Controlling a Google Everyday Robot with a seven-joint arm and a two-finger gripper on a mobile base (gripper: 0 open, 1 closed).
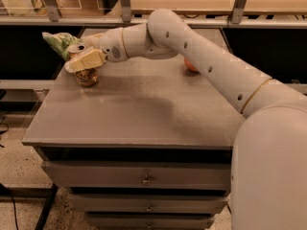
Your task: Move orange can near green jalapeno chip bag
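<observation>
The orange can (pixel 87 77) stands upright on the grey table top (pixel 144 109) near its back left corner. The green jalapeno chip bag (pixel 58 41) lies just behind and to the left of the can, at the table's far left edge, very close to it. My gripper (pixel 84 62) is around the can's middle and covers that part. The arm reaches in from the right across the back of the table.
A round red-orange apple (pixel 190 66) lies at the back of the table, partly hidden behind my arm. Drawers (pixel 144 178) are below the front edge. A rail and shelf run behind the table.
</observation>
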